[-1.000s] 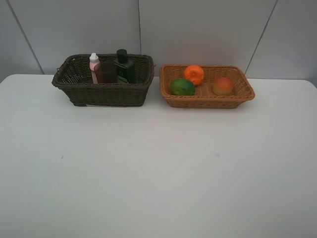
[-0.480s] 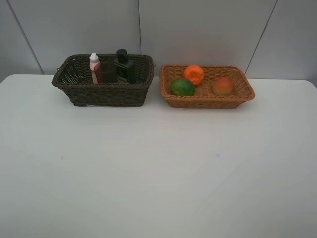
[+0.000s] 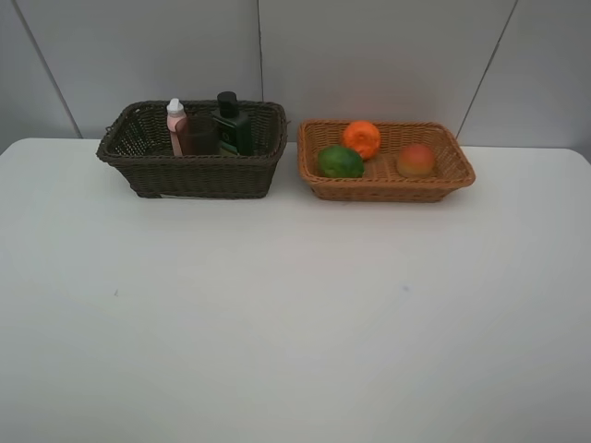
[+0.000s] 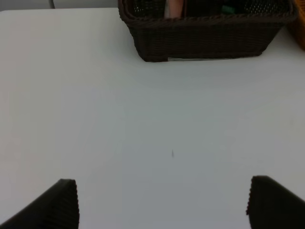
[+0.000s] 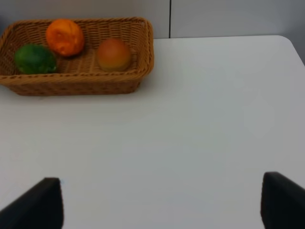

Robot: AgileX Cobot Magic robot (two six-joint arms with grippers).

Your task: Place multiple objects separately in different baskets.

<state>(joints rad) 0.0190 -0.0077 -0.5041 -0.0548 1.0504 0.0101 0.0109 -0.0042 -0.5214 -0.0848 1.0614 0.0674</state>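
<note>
Fruit lay together in the tan basket [image 3: 462,175]: orange [image 3: 361,138] at its back wall, green fruit [image 3: 340,161] at its front left, peach-like fruit [image 3: 416,160] toward its right end. Left of that basket, the dark basket [image 3: 189,175] held the pink bottle [image 3: 174,125], purple cup [image 3: 199,136] and green bottle [image 3: 232,125], standing upright. Both baskets sat well beyond the left claw [image 4: 162,202] and right claw [image 5: 162,202], each spread wide and empty over bare desk [image 3: 295,314]. Nothing seemed left to sort.

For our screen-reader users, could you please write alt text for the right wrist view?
A tan wicker basket on a white table holds an orange, a green fruit and a peach-like fruit; the open right gripper hangs empty.
</note>
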